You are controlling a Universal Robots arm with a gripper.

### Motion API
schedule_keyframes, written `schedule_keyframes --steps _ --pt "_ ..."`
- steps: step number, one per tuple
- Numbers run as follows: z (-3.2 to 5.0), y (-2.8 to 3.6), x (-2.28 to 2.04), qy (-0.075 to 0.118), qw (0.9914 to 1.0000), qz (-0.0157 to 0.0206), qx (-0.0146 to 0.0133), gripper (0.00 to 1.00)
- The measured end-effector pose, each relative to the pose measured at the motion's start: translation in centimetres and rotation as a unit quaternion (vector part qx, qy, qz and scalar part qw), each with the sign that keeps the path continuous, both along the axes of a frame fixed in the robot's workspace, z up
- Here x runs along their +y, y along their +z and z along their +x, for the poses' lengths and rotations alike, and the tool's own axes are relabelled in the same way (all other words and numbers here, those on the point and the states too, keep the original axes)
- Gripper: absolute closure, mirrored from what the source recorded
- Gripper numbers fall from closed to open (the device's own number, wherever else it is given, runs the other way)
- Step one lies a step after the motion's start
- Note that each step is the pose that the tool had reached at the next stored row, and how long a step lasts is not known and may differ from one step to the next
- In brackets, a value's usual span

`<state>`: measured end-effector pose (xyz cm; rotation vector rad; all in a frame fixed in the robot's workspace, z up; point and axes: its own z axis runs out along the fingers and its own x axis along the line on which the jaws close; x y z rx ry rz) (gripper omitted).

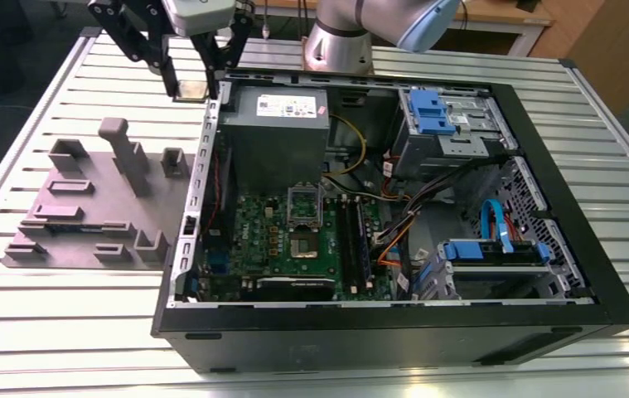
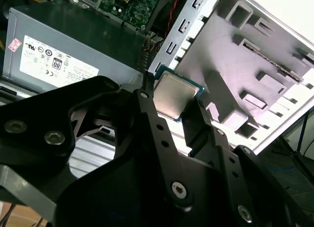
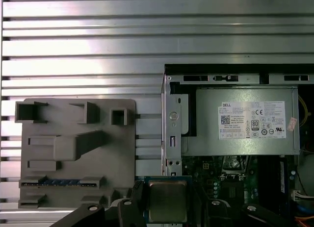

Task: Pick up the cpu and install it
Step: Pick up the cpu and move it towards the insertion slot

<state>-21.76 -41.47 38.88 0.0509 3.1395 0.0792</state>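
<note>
Gripper (image 1: 191, 84) clamps cpu (image 2: 175, 95) by its edges above case (image 1: 380, 327) far corner, the exterior view's left; thin edge hold may slip, dropping it onto power supply (image 1: 275, 137).

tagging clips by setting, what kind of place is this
Likely a robotics lab bench set up for PC assembly: an open computer case lies on a slatted metal table beside a grey parts fixture, and the gripper holds the cpu.

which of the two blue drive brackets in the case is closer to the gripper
The blue bracket next to the power supply. The other blue bracket lies at the case's opposite end, farther from the gripper, which holds the cpu.
</note>
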Motion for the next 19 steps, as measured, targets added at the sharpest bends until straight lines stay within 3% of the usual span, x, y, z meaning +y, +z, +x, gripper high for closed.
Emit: schedule_keyframes --steps 10,19 --pt "0.01 0.0 0.0 0.0 1.0 -0.0004 0.0 0.53" --pt "0.96 0.0 0.0 0.0 1.0 -0.0004 0.0 0.53"
